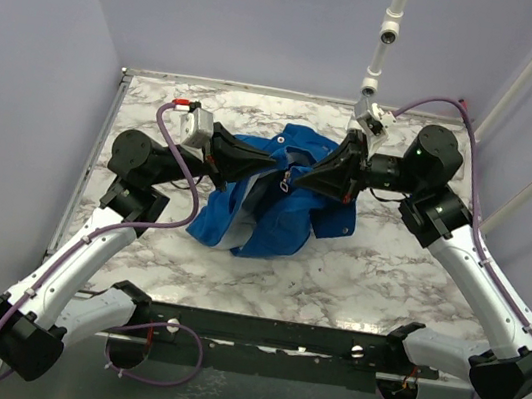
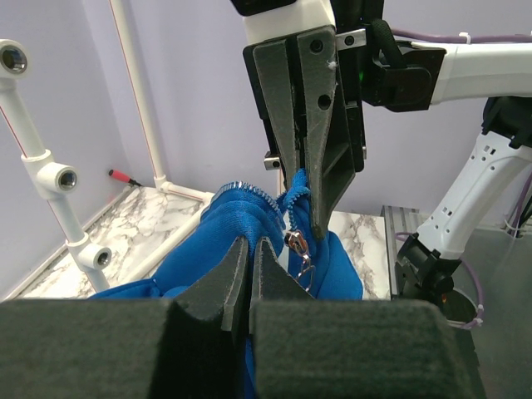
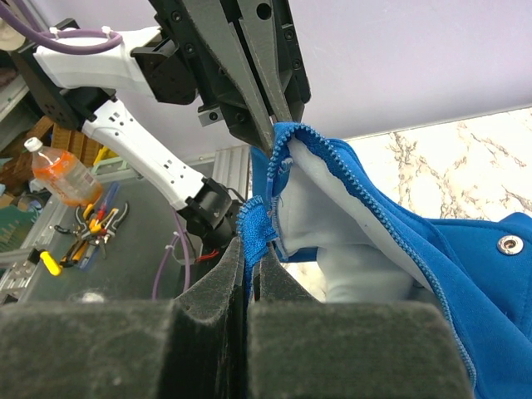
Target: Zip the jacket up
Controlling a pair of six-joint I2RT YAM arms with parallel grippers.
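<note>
The royal-blue jacket [image 1: 269,210] is bunched in the middle of the marble table, partly lifted between both grippers. My left gripper [image 1: 274,163] is shut on a fold of the blue fabric [image 2: 208,249] beside the zipper. The silver zipper slider [image 2: 297,245] dangles just right of my left gripper [image 2: 250,243]. My right gripper [image 1: 296,186] is shut on a blue tab of the jacket's edge [image 3: 258,224], with the pale lining [image 3: 332,216] and zipper teeth [image 3: 374,199] running off to the right. Each wrist view shows the other gripper pinching the jacket from above, tips nearly meeting.
A white pipe frame [image 2: 50,174] stands along the table's back and side, with a red-handled item [image 2: 125,177] near it. Beyond the table's near edge lie an orange bottle [image 3: 62,174] and hand tools [image 3: 91,229]. Bare marble [image 1: 385,279] surrounds the jacket.
</note>
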